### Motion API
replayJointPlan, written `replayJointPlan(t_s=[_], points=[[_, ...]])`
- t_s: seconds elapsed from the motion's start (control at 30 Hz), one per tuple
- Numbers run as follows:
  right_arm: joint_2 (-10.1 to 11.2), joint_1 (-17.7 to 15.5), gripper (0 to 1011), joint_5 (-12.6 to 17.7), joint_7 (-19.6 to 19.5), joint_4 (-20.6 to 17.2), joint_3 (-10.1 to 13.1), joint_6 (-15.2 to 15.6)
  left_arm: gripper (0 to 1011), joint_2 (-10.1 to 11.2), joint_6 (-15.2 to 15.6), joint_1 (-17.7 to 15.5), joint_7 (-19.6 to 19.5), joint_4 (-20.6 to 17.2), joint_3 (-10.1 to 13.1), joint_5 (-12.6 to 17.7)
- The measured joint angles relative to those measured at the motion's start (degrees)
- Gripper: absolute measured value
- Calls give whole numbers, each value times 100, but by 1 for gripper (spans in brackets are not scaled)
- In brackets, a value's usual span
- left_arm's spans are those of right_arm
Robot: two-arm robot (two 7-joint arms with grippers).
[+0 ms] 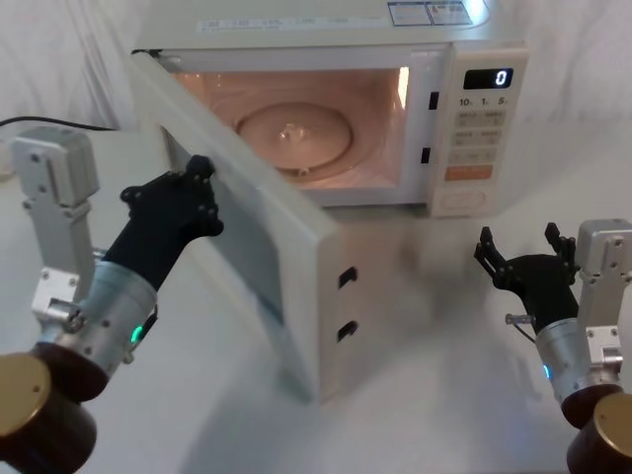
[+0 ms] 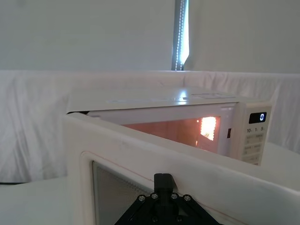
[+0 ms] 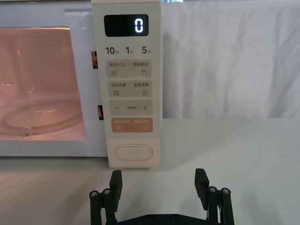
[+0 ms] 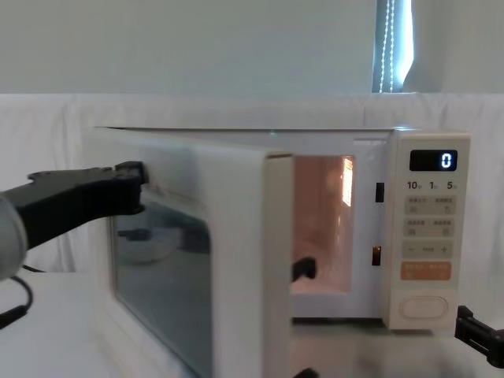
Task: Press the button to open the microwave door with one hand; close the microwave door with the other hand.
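Note:
The cream microwave (image 1: pixel 326 28) stands at the back of the table with its cavity lit. The microwave door (image 1: pixel 291 232) is swung wide open toward me, hinged on the left. My left gripper (image 1: pixel 200 178) is shut, and its tip rests against the door's outer face by the upper edge of the window (image 4: pixel 161 268). The same tip shows against the door (image 2: pixel 197 173) in the left wrist view. The pill-shaped button (image 3: pixel 133 153) sits at the bottom of the control panel. My right gripper (image 3: pixel 159 179) is open, low over the table, a short way in front of the button.
The glass turntable (image 1: pixel 293 133) lies inside the cavity. The black display (image 3: pixel 126 25) reads 0. An orange key (image 3: pixel 131 124) sits just above the button. White cloth hangs behind the table. A black cable (image 4: pixel 16 303) lies at the far left.

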Motion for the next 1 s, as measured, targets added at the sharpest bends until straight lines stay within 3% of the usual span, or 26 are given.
replayJointPlan(t_s=[0.57, 1.0], points=[[0, 0, 1002, 0, 0, 0, -2, 0, 0, -353, -59, -726, -6, 648, 426, 185], [0, 0, 1002, 0, 0, 0, -1, 0, 0, -695, -338, -1363, -3, 1593, 595, 262]])
